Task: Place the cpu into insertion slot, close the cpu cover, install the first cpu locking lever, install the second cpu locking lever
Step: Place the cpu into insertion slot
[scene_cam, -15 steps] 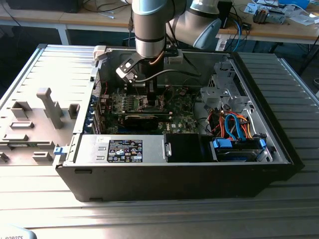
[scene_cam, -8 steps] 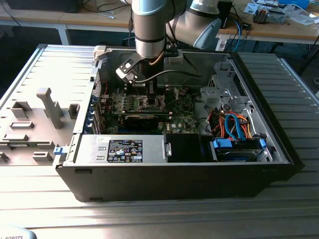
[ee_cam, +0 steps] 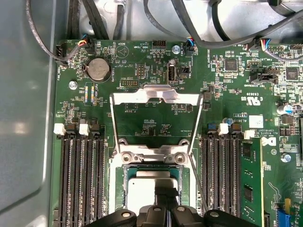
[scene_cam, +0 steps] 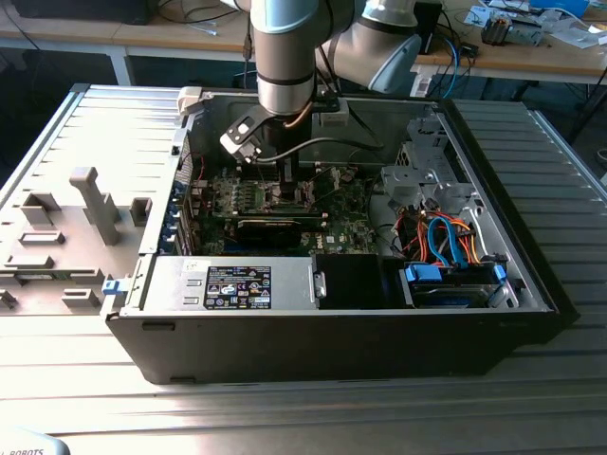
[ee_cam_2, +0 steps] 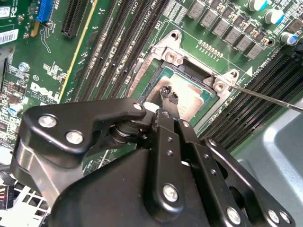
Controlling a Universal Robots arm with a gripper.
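The cpu lies flat in the insertion slot, its dull silver top also showing in the second wrist view. My gripper hangs right over the chip with its two thin fingertips together, nothing between them; it is also in the first wrist view. The cpu cover is swung open, its silvery frame standing back from the hinge side of the slot. A thin locking lever sticks out free beside the socket. In the exterior view the arm reaches down into the case, gripper over the green board.
Long black memory slots flank the socket on both sides. Cables run along the case wall. A power supply and drive bay with orange and blue cables fill the case front. A grey fixture tray lies at the exterior view's left.
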